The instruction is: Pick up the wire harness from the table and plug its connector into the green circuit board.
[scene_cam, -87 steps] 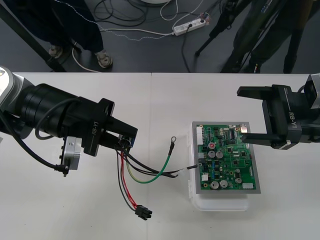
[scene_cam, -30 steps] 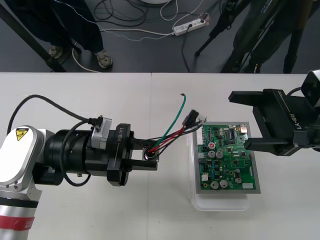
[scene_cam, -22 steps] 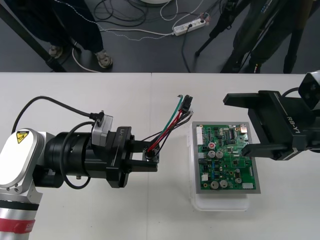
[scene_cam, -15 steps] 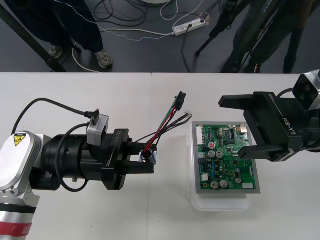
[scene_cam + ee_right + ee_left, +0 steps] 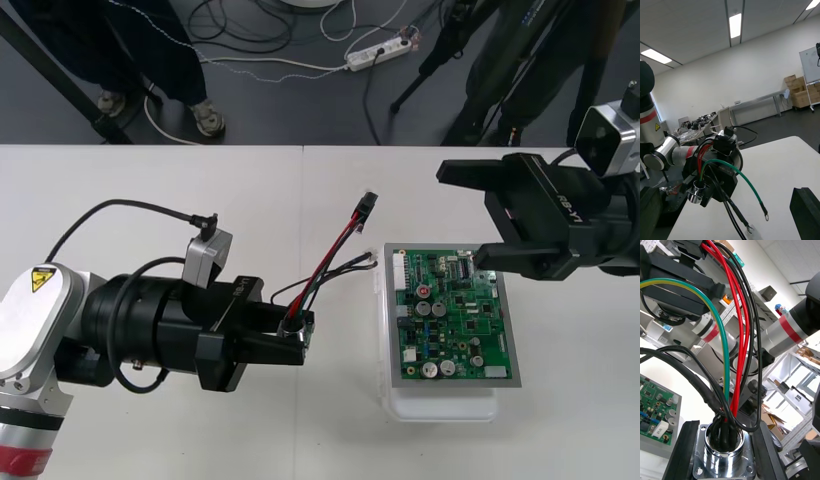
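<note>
The left gripper [image 5: 295, 335] pinches the red, black and green wire harness [image 5: 335, 255] by its round metal socket [image 5: 728, 455] between its jaws, small black plug [image 5: 368, 203] aloft beside the green circuit board [image 5: 455, 315]. The right gripper [image 5: 482, 215] hovers over its far edge, jaws spread.

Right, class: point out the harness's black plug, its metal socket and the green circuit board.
black plug [image 5: 368, 201]: front view, plug body.
metal socket [image 5: 729, 454]: left wrist view, round shiny barrel.
green circuit board [image 5: 455, 316]: front view, board's middle.
</note>
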